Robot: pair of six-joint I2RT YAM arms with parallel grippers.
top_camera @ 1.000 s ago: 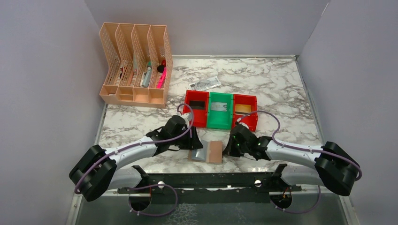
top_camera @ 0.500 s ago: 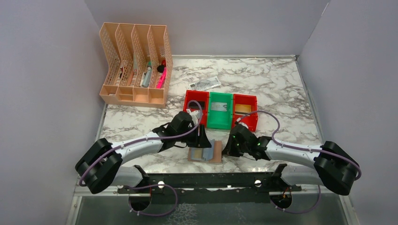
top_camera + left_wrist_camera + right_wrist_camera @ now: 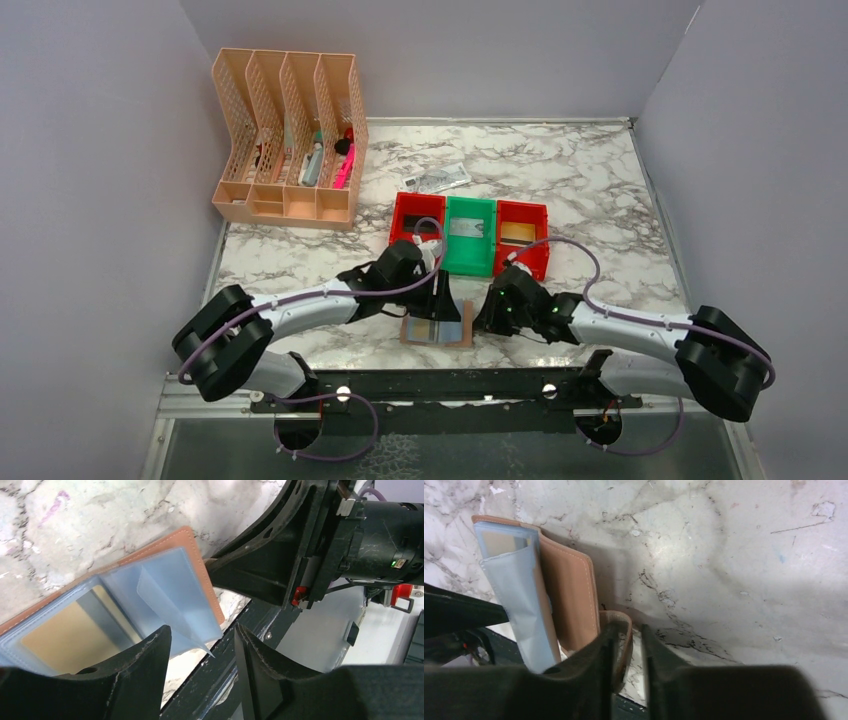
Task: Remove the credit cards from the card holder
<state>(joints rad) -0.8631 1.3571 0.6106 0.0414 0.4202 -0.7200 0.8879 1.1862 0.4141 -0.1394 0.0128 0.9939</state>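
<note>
- The card holder (image 3: 466,333) lies open on the marble table (image 3: 600,190), at its near edge, between the two grippers; tan cover down, pale blue-grey pockets up
- A gold card (image 3: 60,640) sits inside one clear pocket; another clear sleeve (image 3: 165,600) stands lifted off the stack, its free corner pointing into the gap of the left gripper (image 3: 202,632)
- Left gripper: fingers well apart, just above the holder's right half; nothing pinched between them
- Right gripper (image 3: 628,630): fingers only a little apart, with the curled tan edge of the holder's cover in the gap; a sliver of table shows beside that edge, so I cannot tell whether it is clamped
- Beyond the holder, a grey card (image 3: 466,228) lies in the green bin (image 3: 468,262); a yellowish card (image 3: 517,231) lies in the red bin (image 3: 522,262) to its right
</note>
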